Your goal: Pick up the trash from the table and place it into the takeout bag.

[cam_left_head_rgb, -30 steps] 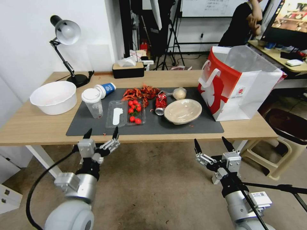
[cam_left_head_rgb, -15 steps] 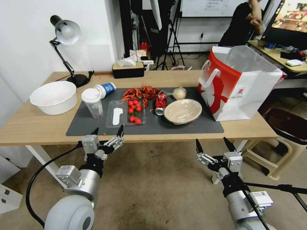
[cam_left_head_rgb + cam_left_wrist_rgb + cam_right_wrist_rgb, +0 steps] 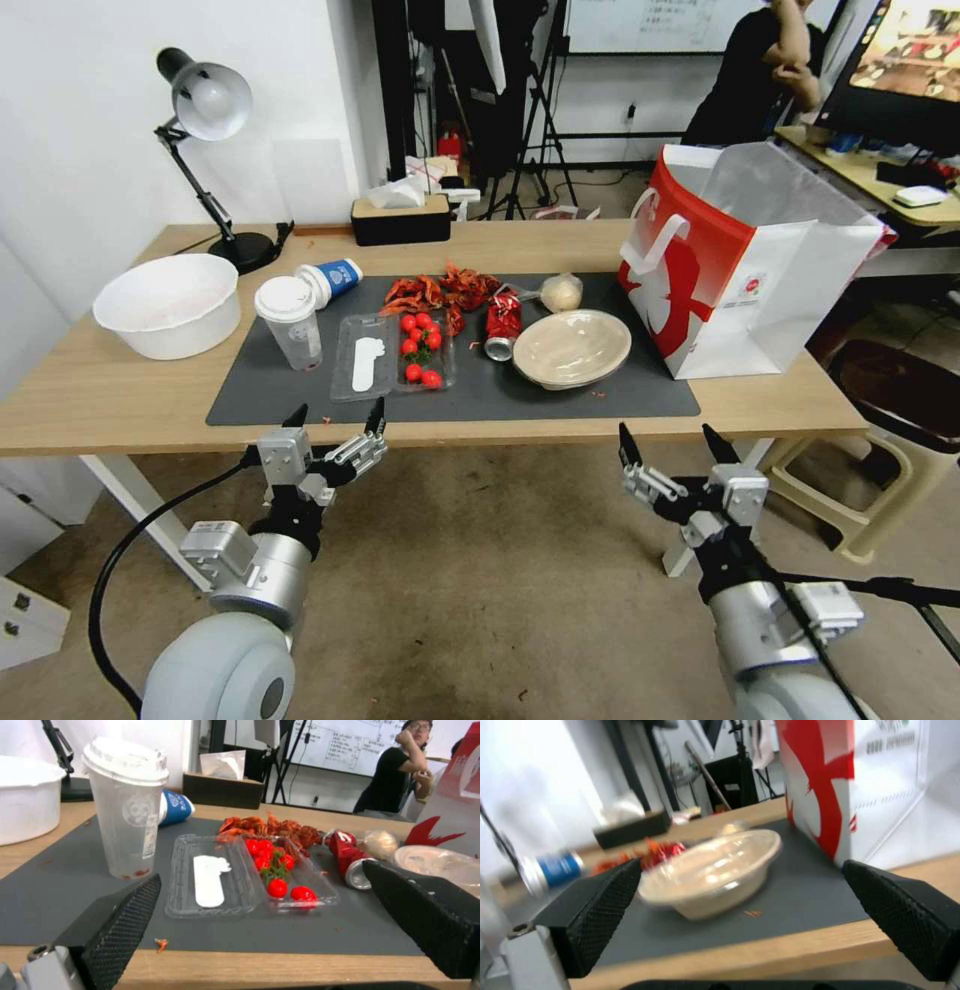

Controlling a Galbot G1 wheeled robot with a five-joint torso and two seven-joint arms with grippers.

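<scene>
On the table's dark mat lies the trash: a beige lidded bowl, a crushed red can, a small round thing in a clear plastic bag, an upright clear cup with a white lid and a blue-and-white paper cup on its side. The takeout bag stands open at the mat's right end. My left gripper hangs open just before the table's front edge, facing the clear clamshell. My right gripper is open in front of the edge, facing the bowl.
A clear clamshell with cherry tomatoes and red crayfish shells lie mid-mat. A large white bowl, a desk lamp and a tissue box occupy the table's left and back. A plastic stool stands at the right.
The left gripper has sunk a little and shifted right, ending just in front of the table edge. The right gripper has drifted slightly up and to the right. Nothing on the table moved.
</scene>
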